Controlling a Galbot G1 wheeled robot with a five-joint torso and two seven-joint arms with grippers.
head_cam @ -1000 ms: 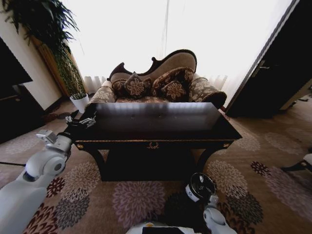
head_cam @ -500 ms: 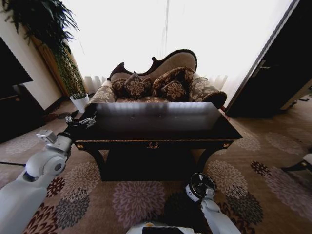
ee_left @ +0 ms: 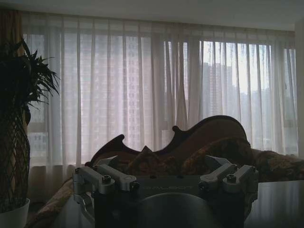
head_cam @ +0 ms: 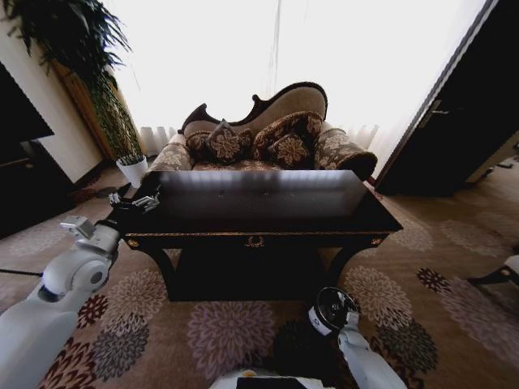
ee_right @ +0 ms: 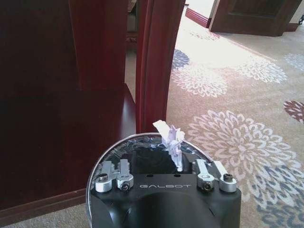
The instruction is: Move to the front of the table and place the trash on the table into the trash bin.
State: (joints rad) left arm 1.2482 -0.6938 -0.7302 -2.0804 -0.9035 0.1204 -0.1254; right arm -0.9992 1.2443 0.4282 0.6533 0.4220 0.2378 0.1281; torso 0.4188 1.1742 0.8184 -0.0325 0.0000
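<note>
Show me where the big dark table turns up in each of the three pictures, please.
Head view: the table sits mid-picture, in front of the sofa.
Left wrist view: its glossy top lies just past the left gripper, with the sofa beyond.
Right wrist view: its leg and lower panel stand behind the trash bin.
Shared landmark: the sofa links the head and left wrist views; the trash bin links the head and right wrist views.

At the lower left of the head view, the glossy white, rounded left arm point(head_cam: 49, 304) ends in a black left gripper point(head_cam: 134, 200) with silver links. The black right gripper point(ee_right: 166, 183) bears grey "GALBOT" lettering, silver linkage brackets and round screws.
</note>
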